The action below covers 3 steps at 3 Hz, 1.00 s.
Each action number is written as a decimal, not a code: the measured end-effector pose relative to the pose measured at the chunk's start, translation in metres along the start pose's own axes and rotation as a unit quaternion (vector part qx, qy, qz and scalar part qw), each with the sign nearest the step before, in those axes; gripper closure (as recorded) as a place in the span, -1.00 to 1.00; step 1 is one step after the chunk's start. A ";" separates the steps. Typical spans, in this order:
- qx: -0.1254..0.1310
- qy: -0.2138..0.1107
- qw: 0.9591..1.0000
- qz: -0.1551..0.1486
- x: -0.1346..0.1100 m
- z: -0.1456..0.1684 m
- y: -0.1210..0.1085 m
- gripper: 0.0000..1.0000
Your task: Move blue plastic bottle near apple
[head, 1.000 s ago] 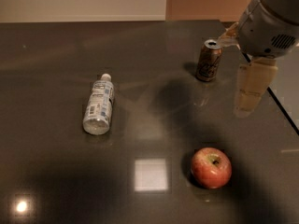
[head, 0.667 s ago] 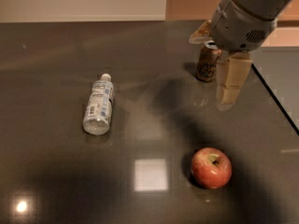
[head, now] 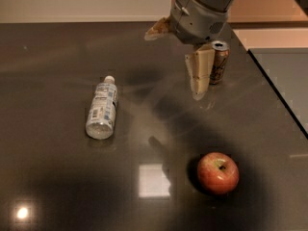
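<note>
Nearest, toward the right, the apple [head: 217, 172] sits upright on the dark glossy table [head: 57, 186], red with yellowish patches, its stem dimple facing up. A square patch of reflected light [head: 154, 180] lies on the surface just left of it.

Farther back and on the left, the blue plastic bottle [head: 102, 109] lies on its side, well apart from the apple. Its white cap points to the far side and its clear base faces near; the white-and-blue label wraps its middle. Nothing touches it.

Beyond that, right of centre, the gripper [head: 172, 66] hangs above the table on the grey arm, holding nothing. Its jaws stand wide: one beige finger [head: 199, 76] points down, while the other [head: 156, 29] juts out to the left.

The brown soda can [head: 219, 61] stands upright just behind and right of the lowered finger, partly hidden by it, near the table's right edge.
</note>
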<state>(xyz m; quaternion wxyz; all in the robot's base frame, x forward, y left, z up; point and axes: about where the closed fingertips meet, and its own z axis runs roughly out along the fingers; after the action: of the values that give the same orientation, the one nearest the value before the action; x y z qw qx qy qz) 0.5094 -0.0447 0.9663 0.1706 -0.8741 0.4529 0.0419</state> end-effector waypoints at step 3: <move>-0.051 0.032 0.966 -0.250 -0.039 0.045 -0.023 -1.00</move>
<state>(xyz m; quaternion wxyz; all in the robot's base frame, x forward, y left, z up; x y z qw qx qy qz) 0.5090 0.0126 0.9390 0.1160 -0.9680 0.2223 -0.0070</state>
